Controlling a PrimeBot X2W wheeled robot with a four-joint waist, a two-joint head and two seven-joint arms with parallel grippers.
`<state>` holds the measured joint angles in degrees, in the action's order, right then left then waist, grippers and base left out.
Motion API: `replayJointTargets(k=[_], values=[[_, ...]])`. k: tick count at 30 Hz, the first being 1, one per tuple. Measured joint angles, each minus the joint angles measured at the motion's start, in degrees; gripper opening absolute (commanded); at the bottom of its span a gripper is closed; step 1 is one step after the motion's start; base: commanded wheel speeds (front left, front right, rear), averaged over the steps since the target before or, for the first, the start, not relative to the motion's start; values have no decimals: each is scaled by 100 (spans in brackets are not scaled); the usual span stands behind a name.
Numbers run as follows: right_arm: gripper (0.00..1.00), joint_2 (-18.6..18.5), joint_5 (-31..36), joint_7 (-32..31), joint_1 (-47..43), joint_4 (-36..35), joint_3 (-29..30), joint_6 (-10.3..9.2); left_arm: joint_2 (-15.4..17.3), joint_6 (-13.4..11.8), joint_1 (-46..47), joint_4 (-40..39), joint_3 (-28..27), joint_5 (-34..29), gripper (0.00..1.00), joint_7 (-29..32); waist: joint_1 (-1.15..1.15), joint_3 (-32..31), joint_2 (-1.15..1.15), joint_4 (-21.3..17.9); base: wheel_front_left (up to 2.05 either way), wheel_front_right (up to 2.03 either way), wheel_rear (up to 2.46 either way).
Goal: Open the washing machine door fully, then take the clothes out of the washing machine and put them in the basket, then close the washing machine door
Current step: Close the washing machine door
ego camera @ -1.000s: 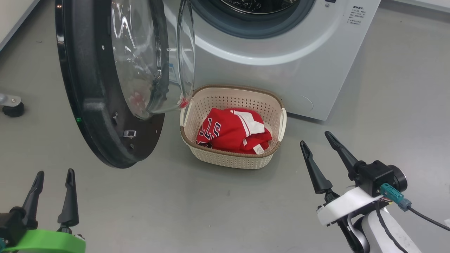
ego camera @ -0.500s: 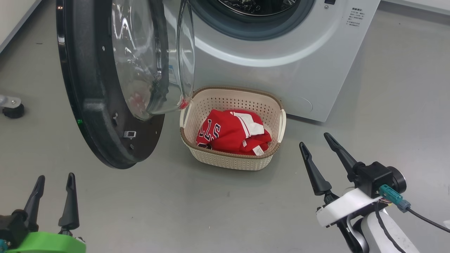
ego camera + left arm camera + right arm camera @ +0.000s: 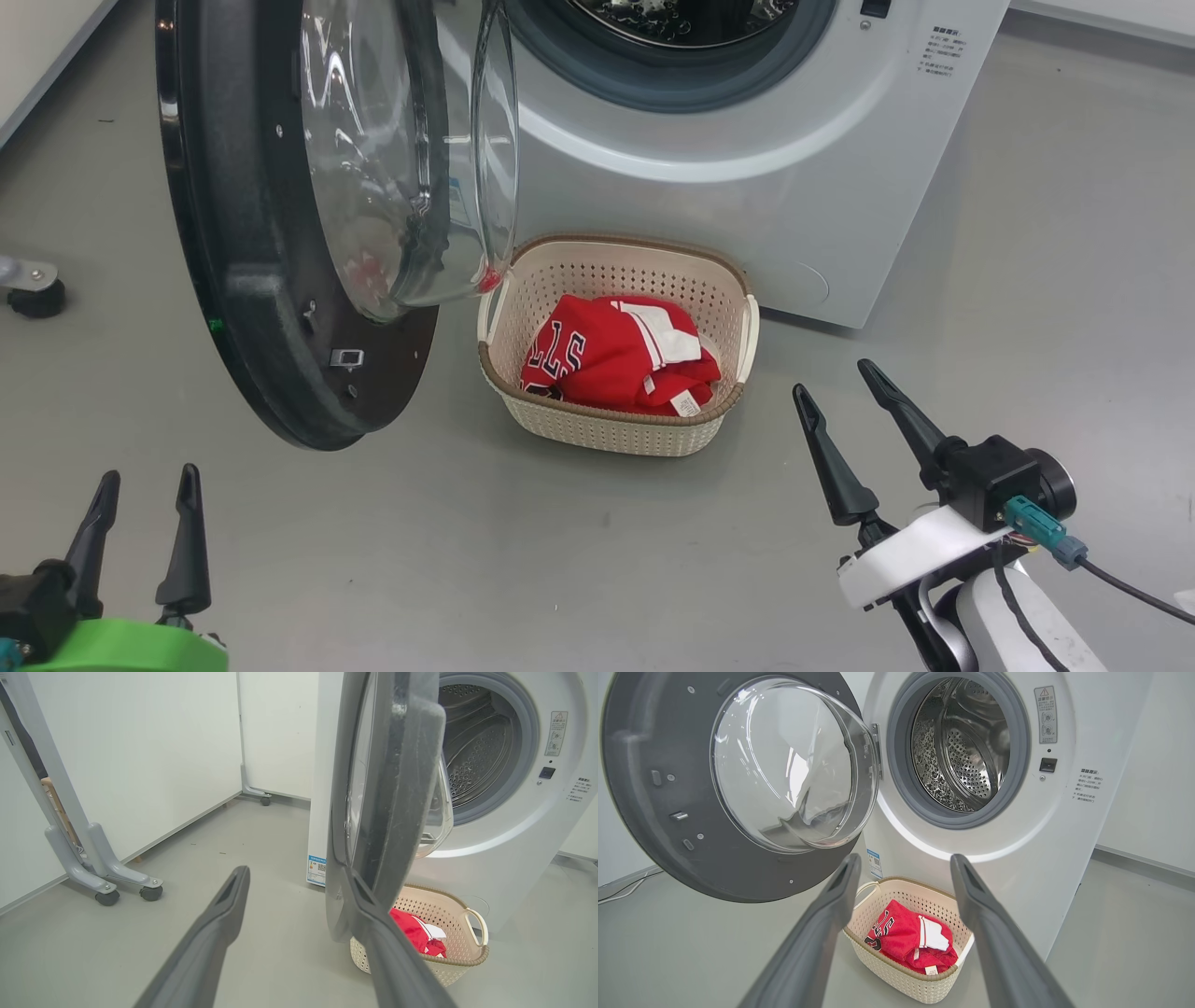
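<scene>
The washing machine door [image 3: 238, 280] hangs wide open to the left of the white washing machine [image 3: 747, 187], its glass bowl facing right. The steel drum [image 3: 966, 751] shows no clothes inside. On the floor in front stands the cream basket [image 3: 607, 434] with the red clothes [image 3: 607, 359] bunched in it. My left gripper [image 3: 151, 472] is open and low at the left, short of the door's lower rim. To the right of the basket my right gripper [image 3: 831, 376] is open and holds nothing. From the right wrist, its fingers [image 3: 906, 856] frame the basket [image 3: 901, 975] and clothes [image 3: 901, 938].
A wheeled grey frame [image 3: 105, 882] stands by the white wall panels at the left, and one of its casters [image 3: 33, 289] is left of the door. Grey floor lies between me and the basket. A cable hangs from my right wrist [image 3: 1120, 579].
The whole head picture has slid slightly downward, so the camera moved. Both grippers stay open, and the door, basket and clothes keep their places.
</scene>
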<state>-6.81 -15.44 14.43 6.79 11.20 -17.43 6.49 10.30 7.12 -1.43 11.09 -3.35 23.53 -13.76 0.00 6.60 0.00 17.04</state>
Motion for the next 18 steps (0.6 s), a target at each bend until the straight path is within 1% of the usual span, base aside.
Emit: replayJointTargets(k=[18], values=[[100, 12, 1, 0, -9, -1, 52, 3, 4, 0, 76, 102, 99, 0, 100, -45, 0, 28, 0, 4, 0, 0, 0]])
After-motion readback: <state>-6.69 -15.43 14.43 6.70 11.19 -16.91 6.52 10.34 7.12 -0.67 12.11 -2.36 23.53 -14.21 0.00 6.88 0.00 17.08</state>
